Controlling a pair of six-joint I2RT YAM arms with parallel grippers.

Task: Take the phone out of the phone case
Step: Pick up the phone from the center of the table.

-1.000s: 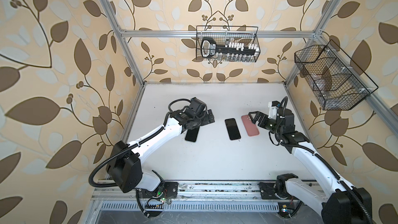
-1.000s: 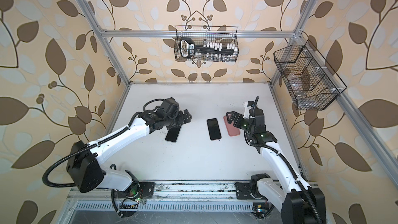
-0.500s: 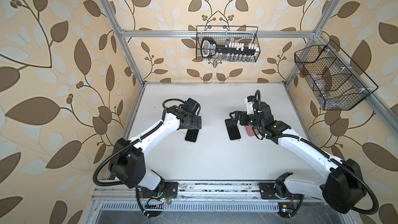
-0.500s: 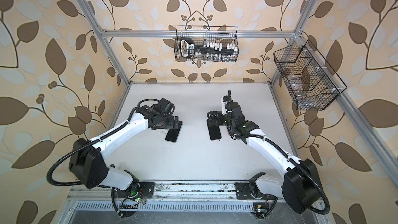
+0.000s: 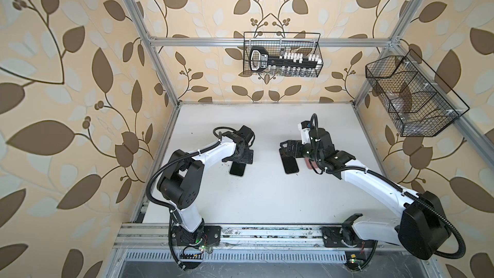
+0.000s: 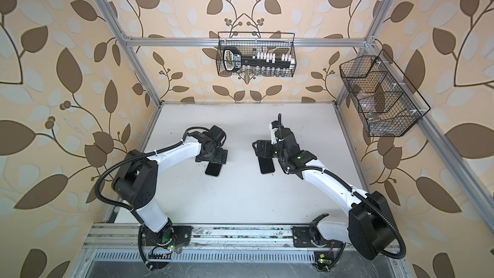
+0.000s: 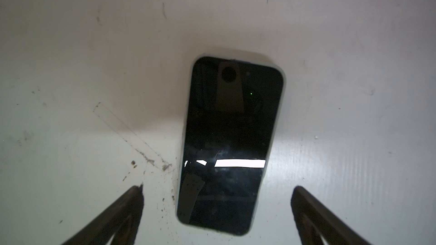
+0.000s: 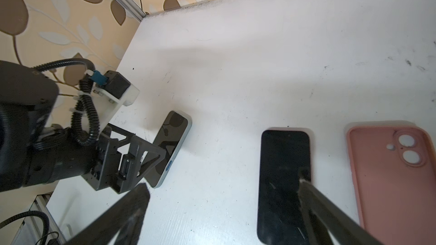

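A dark-screened phone with a pale rim (image 7: 231, 142) lies flat on the white table (image 5: 267, 199). My left gripper (image 7: 217, 189) hangs open just above its far end, one finger on each side, touching nothing. In both top views it covers that end (image 5: 240, 158) (image 6: 213, 157). A bare black phone (image 8: 283, 173) lies mid-table beside an empty pink phone case (image 8: 389, 185). My right gripper (image 8: 223, 181) is open and empty over the black phone's far end (image 5: 287, 149). One of its fingers (image 8: 306, 192) crosses that phone's edge in the right wrist view.
A wire basket (image 5: 282, 54) with a black tool hangs on the back wall. A second wire basket (image 5: 411, 97) hangs on the right wall. Aluminium frame posts stand at the table's corners. My right arm hides most of the pink case (image 5: 309, 166) in a top view.
My right arm has swung left from beside the pink case to over the black phone. My left gripper has turned and drawn back over the rimmed phone's far end. Both stay open.
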